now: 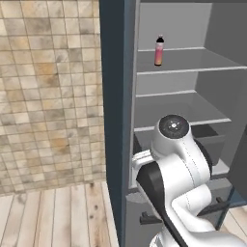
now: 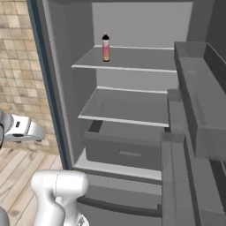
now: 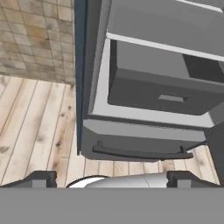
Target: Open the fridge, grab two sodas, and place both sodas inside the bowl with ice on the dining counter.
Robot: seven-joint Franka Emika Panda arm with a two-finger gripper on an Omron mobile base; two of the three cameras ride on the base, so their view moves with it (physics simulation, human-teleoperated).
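Observation:
The fridge [image 2: 66,88] stands open, its grey shelves bare except for one soda. That soda, a slim pink-orange bottle with a black cap [image 1: 159,50] [image 2: 106,48], stands upright at the left of the upper shelf. My gripper [image 3: 113,180] is open, its fingertips [image 3: 40,178] spread wide with nothing between them. It hangs low in front of the fridge, aimed at the lower drawer's bar handle [image 3: 140,153], well below the bottle. The bowl and the dining counter are out of view.
The fridge door [image 2: 194,114] swings out on the right with its door bins facing in. A grey inner drawer [image 3: 166,92] sits under the lowest shelf. A tiled wall [image 1: 48,96] and wooden floor [image 1: 53,217] lie to the left.

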